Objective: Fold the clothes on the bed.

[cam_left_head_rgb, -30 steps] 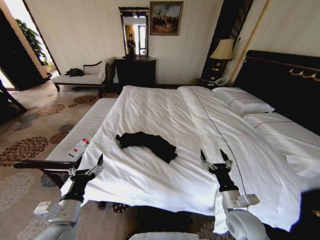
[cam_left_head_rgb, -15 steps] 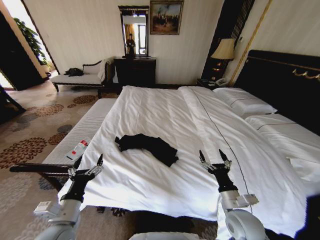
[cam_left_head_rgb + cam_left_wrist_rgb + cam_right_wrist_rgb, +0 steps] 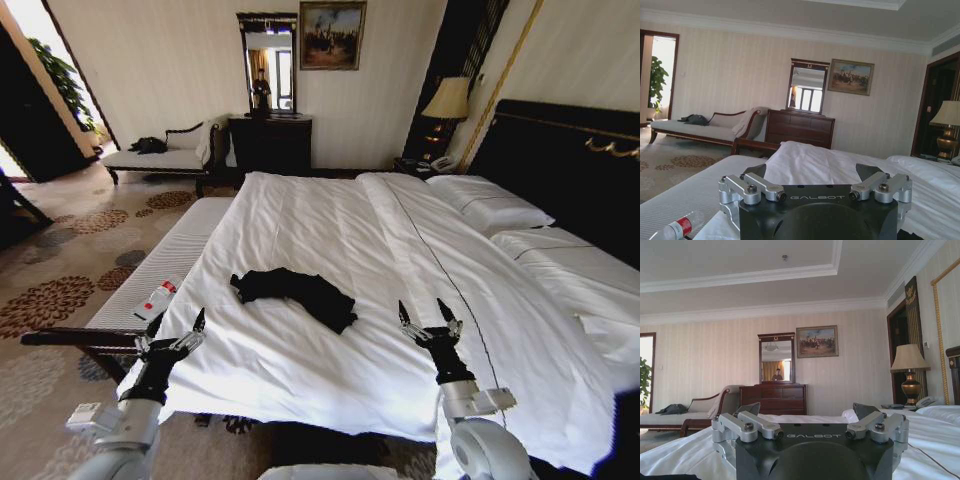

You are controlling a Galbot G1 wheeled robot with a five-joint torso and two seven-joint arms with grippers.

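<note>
Hotel bedroom, large white-sheeted bed (image 3: pixel 330 230) with a dark wooden headboard, one garment lying on it.

Crumpled near the foot of the duvet, slightly toward the robot's left, lies the black cotton T-shirt (image 3: pixel 295 292); its lettering cannot be made out. Raised over the bed's near edge, the left gripper (image 3: pixel 176 332) has its fingers spread wide, nothing between them, well apart from the shirt. At a similar height on the other side of the garment, the right gripper (image 3: pixel 430 314) is likewise wide and empty. On the white-cushioned bench (image 3: pixel 165 265) beside the bed lies a small red-and-white bottle (image 3: pixel 156 296). Against the striped far wall stand a dark wooden dresser (image 3: pixel 270 143) with a mirror, and an unlit bedside lamp (image 3: pixel 445 103).
</note>
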